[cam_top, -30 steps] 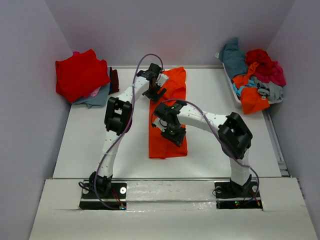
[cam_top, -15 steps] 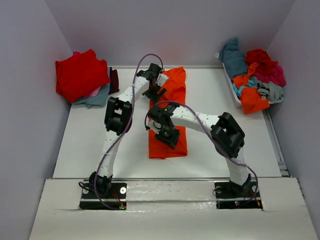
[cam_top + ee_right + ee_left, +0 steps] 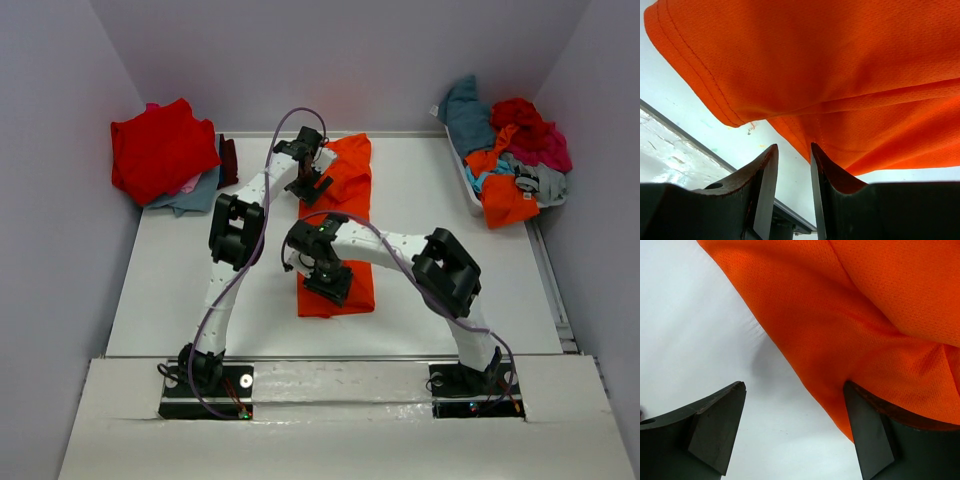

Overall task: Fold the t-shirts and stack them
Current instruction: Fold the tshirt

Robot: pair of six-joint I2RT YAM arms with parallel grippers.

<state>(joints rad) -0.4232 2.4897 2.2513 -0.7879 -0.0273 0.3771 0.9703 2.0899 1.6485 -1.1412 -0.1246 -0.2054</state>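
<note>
Orange mesh cloth covers part of both my wrist views. The orange t-shirt (image 3: 350, 170) lies as a long folded strip down the middle of the white surface (image 3: 170, 280), running from the upper centre of the overhead frame toward the lower centre.

My left hand (image 3: 312, 186) sits at the strip's upper left edge, released. Its fingers (image 3: 715, 425) are spread wide, with bare surface between them and the cloth's edge reaching the right one.

My right hand (image 3: 328, 284) is over the strip's lower end. Its fingers (image 3: 765, 175) stand a narrow slit apart, with a fold and hem of the cloth bunched at their tips. I cannot tell whether they pinch it.

At the upper left a red t-shirt (image 3: 160, 150) tops a folded stack. At the upper right loose shirts (image 3: 520, 130) are heaped in a white bin (image 3: 465, 185).
</note>
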